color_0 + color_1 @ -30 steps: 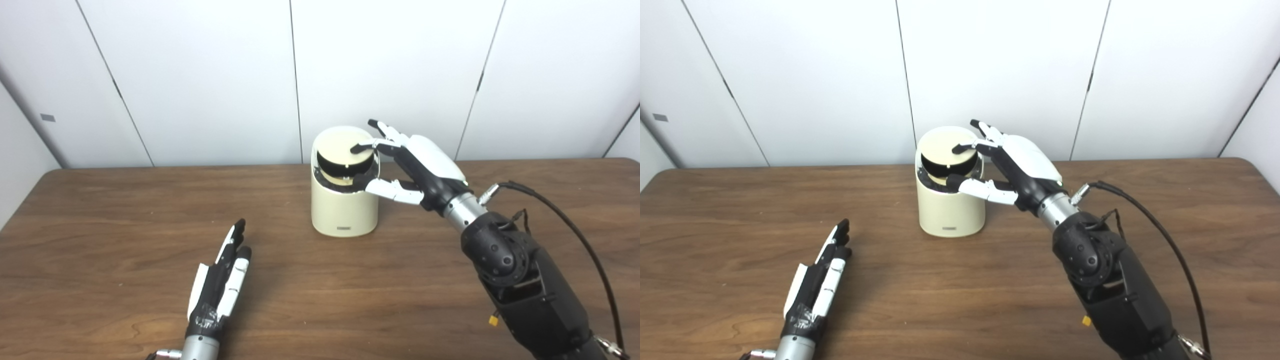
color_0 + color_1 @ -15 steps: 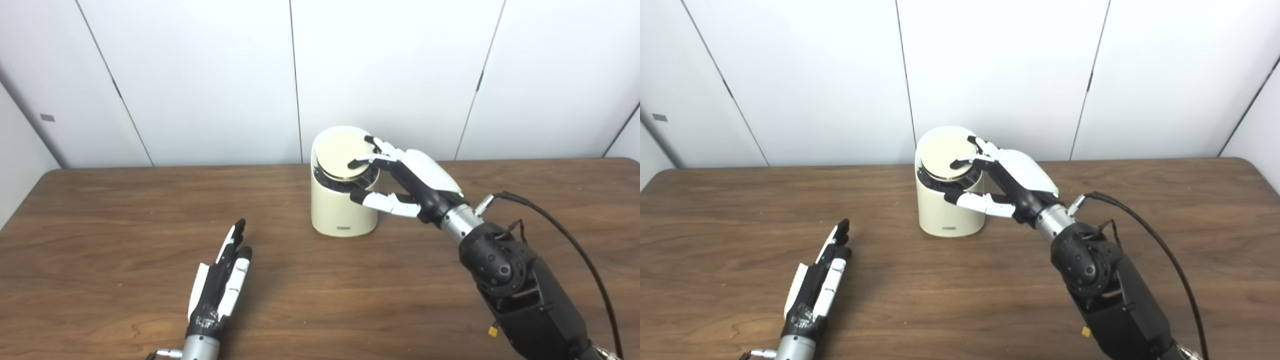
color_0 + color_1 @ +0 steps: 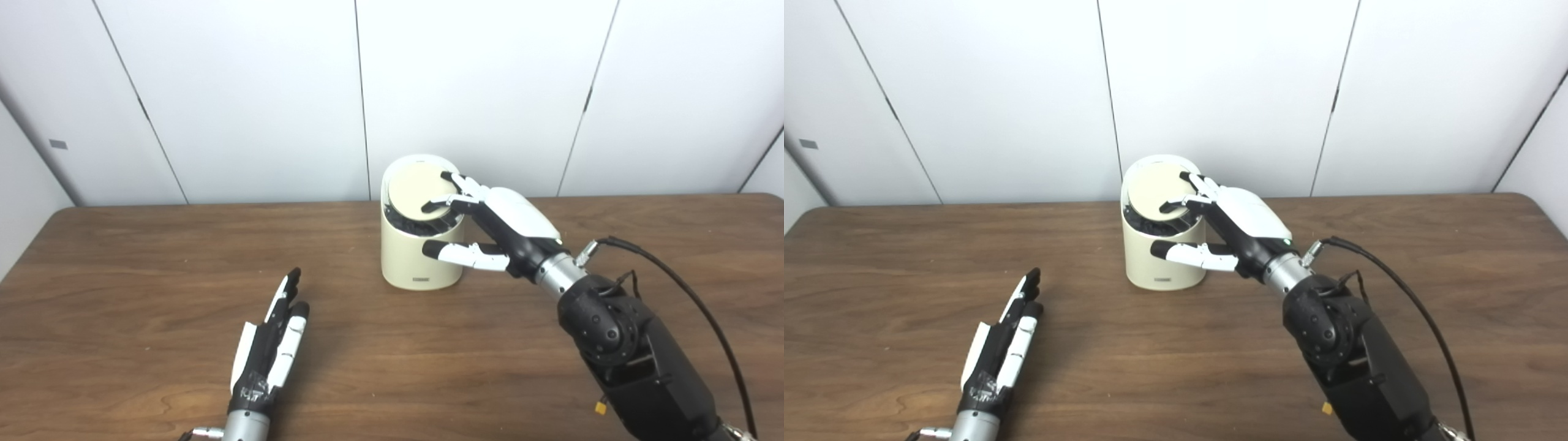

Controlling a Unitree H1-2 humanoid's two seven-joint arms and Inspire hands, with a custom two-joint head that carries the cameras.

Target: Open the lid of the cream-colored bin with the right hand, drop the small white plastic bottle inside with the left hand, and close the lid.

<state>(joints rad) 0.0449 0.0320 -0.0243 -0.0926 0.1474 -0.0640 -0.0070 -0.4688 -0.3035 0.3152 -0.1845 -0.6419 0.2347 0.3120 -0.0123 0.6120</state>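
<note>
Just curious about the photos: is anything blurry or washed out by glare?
Left eye view: sharp throughout; the bin and right hand are crisp, lighting soft and even. Right eye view: equally clear; only a faint shadow beside the left hand.

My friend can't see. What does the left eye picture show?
The right robot hand rests its fingers on the nearly shut lid of a cream-colored bin on a wooden table. The left robot hand hovers open and empty.

The right hand (image 3: 508, 223) reaches forward, fingers (image 3: 450, 191) spread and thumb held apart below them. The left hand (image 3: 269, 346) hovers above the table, fingers straight together.
</note>
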